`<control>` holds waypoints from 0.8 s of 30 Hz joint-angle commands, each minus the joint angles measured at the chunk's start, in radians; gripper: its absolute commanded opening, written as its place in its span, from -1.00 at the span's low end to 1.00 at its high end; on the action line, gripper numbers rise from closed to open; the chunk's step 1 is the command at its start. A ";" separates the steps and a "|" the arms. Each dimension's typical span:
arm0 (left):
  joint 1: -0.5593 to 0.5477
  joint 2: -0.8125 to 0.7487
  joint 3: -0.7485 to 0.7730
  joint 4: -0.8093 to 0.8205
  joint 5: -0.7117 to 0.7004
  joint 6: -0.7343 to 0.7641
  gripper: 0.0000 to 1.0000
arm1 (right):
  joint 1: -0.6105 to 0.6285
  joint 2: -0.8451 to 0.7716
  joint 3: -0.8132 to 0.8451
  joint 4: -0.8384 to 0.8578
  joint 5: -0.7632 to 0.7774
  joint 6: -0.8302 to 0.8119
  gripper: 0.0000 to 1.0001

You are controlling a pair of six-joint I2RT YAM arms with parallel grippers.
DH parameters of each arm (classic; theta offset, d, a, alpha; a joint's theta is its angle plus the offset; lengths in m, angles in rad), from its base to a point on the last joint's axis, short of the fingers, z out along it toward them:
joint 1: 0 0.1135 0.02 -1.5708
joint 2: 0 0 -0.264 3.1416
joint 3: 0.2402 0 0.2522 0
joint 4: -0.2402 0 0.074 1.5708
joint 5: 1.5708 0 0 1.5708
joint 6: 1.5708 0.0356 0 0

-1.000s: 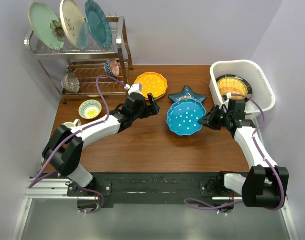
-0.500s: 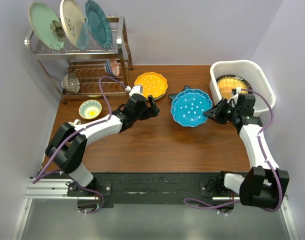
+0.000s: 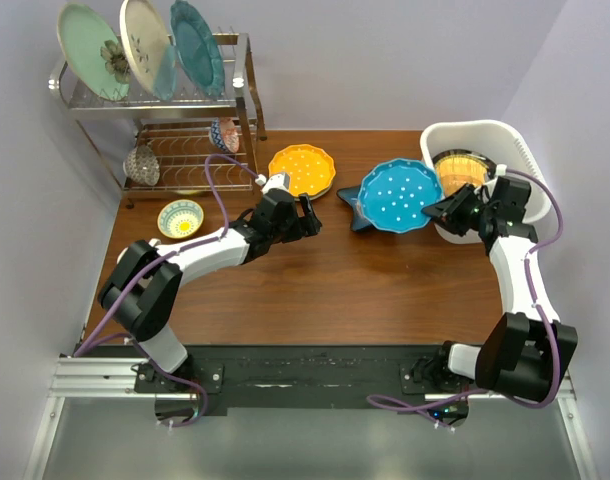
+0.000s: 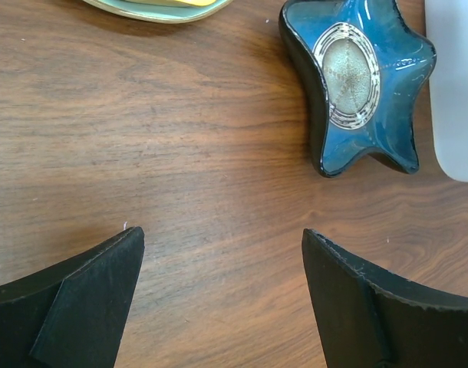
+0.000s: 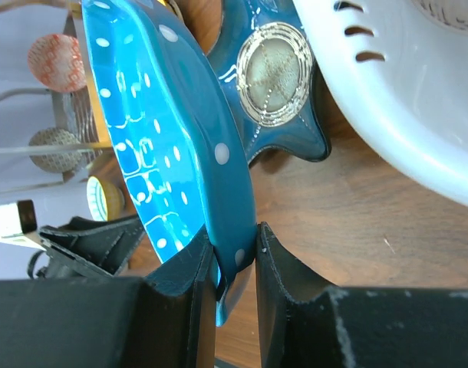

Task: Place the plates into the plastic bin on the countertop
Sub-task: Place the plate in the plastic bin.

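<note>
My right gripper (image 3: 440, 210) (image 5: 234, 249) is shut on the rim of a bright blue white-dotted plate (image 3: 403, 195) (image 5: 165, 130), held tilted in the air just left of the white plastic bin (image 3: 520, 160) (image 5: 395, 92). In the bin lies a yellow plate with a dark rim (image 3: 465, 172). A blue star-shaped plate (image 3: 357, 205) (image 4: 357, 84) (image 5: 276, 69) rests on the table, partly under the held plate. A yellow scalloped plate (image 3: 303, 168) (image 4: 157, 6) lies further left. My left gripper (image 3: 305, 215) (image 4: 222, 238) hangs open over bare wood near it, holding nothing.
A chrome wire rack (image 3: 235, 100) at the back left carries three large upright plates on top and small items on its lower tier. A small yellow-and-blue bowl (image 3: 180, 217) sits on the table at the left. Walls close in on both sides.
My right gripper has carried the blue dotted plate up and to the right toward the bin, covering much of the star-shaped plate. The left arm has barely shifted.
</note>
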 commanded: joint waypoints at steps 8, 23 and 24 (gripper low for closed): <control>0.008 -0.010 -0.002 0.062 0.018 -0.010 0.75 | -0.056 0.036 0.132 0.212 -0.114 0.140 -1.00; 0.008 -0.004 0.012 0.051 0.037 -0.004 0.75 | -0.210 0.168 0.183 0.290 -0.173 0.217 -1.00; 0.008 -0.002 0.012 0.051 0.037 -0.004 0.75 | -0.214 0.174 0.190 0.293 -0.174 0.220 -1.00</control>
